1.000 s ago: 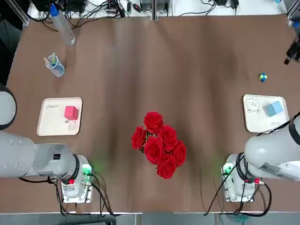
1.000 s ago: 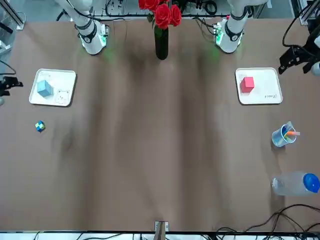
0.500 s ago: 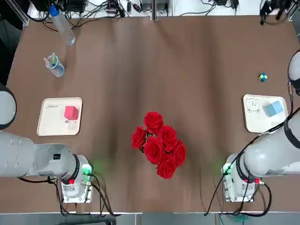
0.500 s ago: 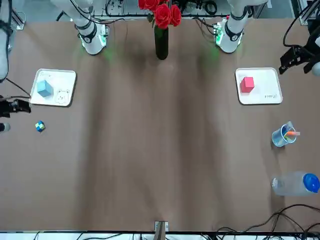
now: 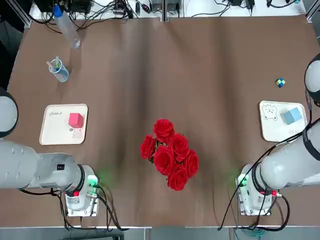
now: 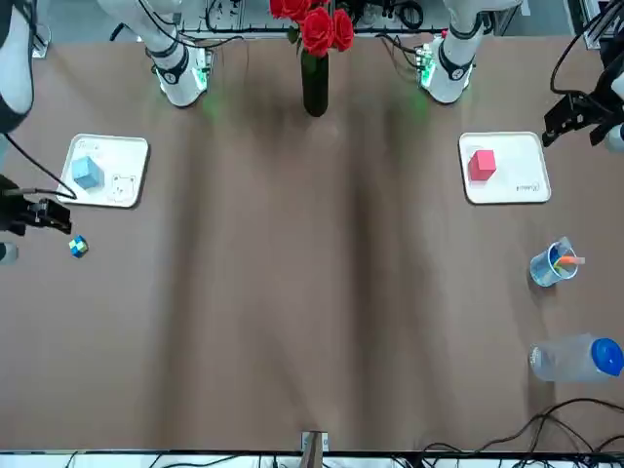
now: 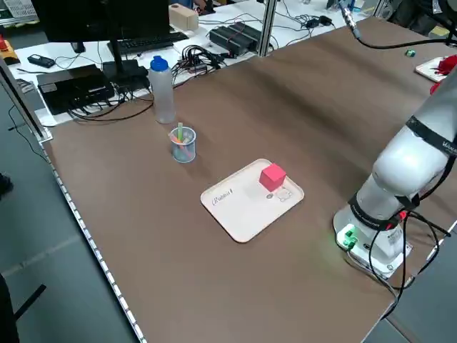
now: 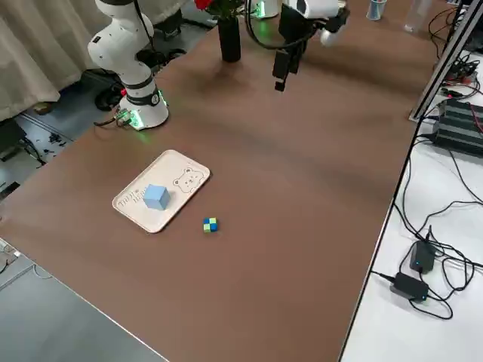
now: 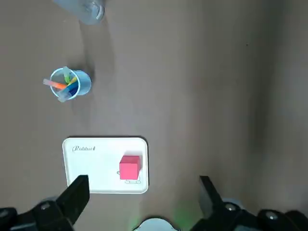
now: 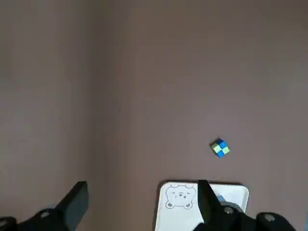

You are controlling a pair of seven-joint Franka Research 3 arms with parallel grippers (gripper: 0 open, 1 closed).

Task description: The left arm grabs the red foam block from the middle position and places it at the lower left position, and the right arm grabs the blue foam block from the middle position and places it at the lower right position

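Red foam block (image 5: 75,120) sits on its tray (image 5: 50,132), blue foam block (image 5: 292,115) on its own; both placements look finished. Left gripper (image 9: 143,192) and right gripper (image 10: 143,195) hang high, jaws wide; retract cleanly, probably nothing else

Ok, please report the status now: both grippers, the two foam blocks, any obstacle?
Left gripper and right gripper open, empty, high. Red foam block on left white tray; blue foam block on right white tray. Nothing in the way.
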